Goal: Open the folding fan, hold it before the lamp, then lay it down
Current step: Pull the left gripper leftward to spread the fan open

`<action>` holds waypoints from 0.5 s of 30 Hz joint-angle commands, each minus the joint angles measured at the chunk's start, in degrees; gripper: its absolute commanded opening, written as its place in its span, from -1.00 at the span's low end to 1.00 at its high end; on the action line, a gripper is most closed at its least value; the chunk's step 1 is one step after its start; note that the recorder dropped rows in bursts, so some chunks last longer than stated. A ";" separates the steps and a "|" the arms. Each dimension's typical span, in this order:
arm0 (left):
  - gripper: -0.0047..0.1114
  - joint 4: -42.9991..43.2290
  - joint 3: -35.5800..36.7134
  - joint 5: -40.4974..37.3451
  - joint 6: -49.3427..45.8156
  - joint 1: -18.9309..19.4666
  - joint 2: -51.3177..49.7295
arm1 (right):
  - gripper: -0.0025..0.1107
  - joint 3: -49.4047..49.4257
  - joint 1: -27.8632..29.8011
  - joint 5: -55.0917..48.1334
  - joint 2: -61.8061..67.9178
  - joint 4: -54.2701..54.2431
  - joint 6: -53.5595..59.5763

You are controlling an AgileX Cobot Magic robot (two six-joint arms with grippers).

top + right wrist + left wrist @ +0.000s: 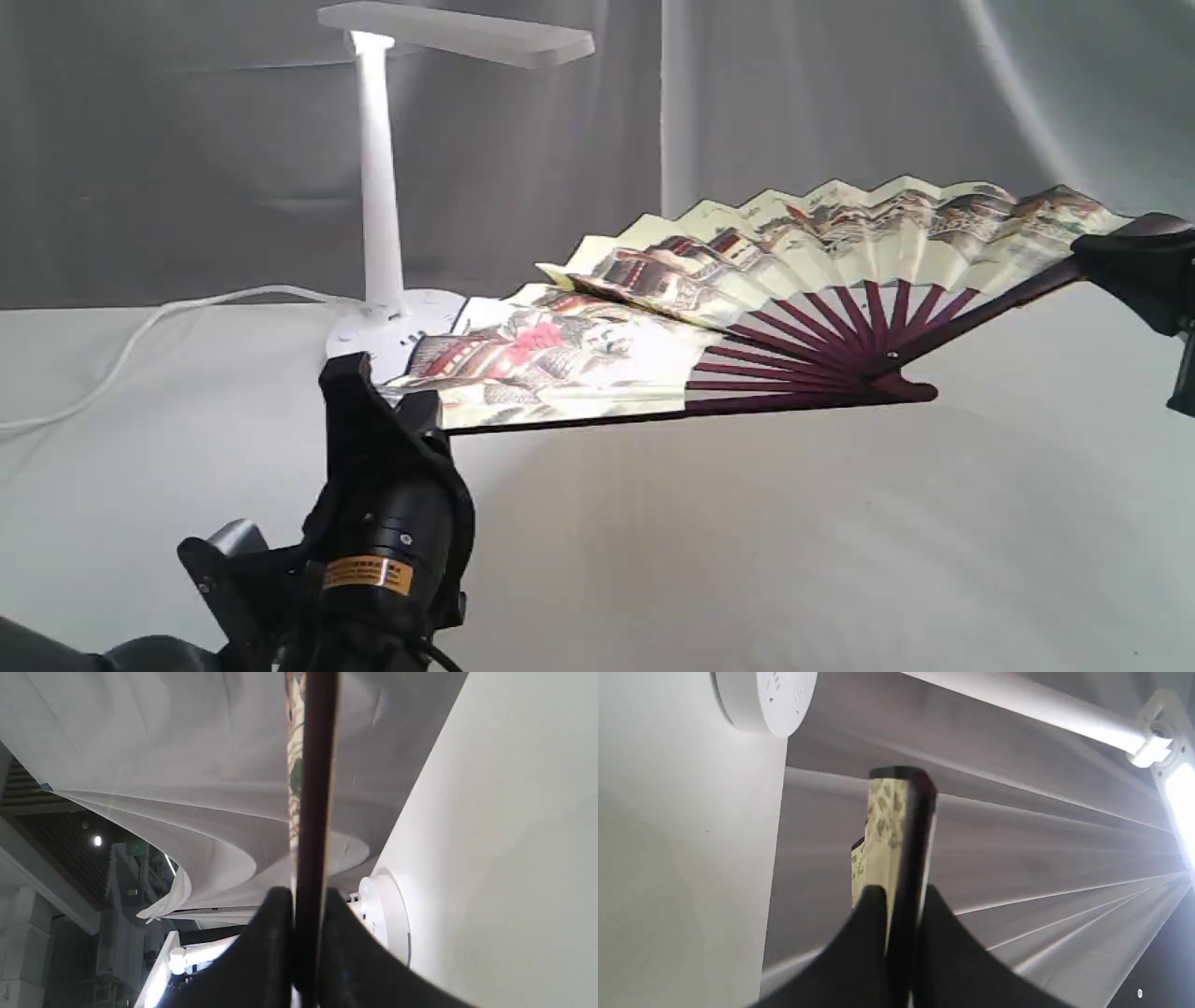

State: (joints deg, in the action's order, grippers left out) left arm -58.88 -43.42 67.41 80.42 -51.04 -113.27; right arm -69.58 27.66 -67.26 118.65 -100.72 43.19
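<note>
Fan (653,345) over the table (747,560), between left pincer (411,411) and right pincer (1111,257); lamp (378,187) behind its left end.

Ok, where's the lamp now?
In the exterior view the lamp stands at the back left, its base just behind the left end of the open folding fan.

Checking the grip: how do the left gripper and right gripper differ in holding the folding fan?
The left gripper holds the lower guard, nearly level, near the lamp; the right gripper holds the other guard, sloping up, farther off. The left gripper sits lower than the right gripper. Both are shut on the folding fan.
</note>
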 commanded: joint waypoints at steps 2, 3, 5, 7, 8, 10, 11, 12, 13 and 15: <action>-0.92 -3.70 -0.21 2.55 1.87 0.13 0.96 | -0.96 0.10 0.48 0.83 -0.23 0.78 1.25; -0.92 -4.03 -0.21 2.55 1.87 0.13 0.96 | -0.96 0.10 0.48 0.67 -0.23 0.78 1.25; -0.92 -4.17 -0.21 2.55 1.99 0.13 0.96 | -0.96 0.10 0.48 0.42 -0.23 0.78 1.25; -0.92 -4.17 -0.21 2.55 3.09 0.13 0.96 | -0.96 0.10 0.48 0.41 -0.23 0.78 1.14; -0.92 -4.17 -0.21 2.55 3.39 0.13 0.96 | -0.96 0.10 0.48 0.41 -0.23 0.78 1.14; -0.92 -4.44 -0.21 2.55 3.50 0.13 0.96 | -0.96 0.10 0.48 0.41 -0.23 0.78 1.14; -0.92 -4.44 -0.21 2.55 3.50 0.13 0.96 | -0.96 0.10 0.48 0.41 -0.23 0.78 1.14; -0.92 -4.42 -0.21 2.55 3.67 0.13 0.96 | -0.96 0.10 0.48 0.41 -0.23 0.78 1.14; -0.92 -4.07 -0.21 2.55 3.79 0.13 1.22 | -0.96 0.10 0.48 0.41 -0.23 0.78 1.14; -0.92 -3.54 -0.21 2.55 3.79 0.13 1.87 | -0.96 0.10 0.48 0.27 -0.23 0.78 1.14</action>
State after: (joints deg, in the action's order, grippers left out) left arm -60.52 -43.42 67.31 81.01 -51.04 -113.04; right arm -69.58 27.66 -67.26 118.65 -100.72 42.87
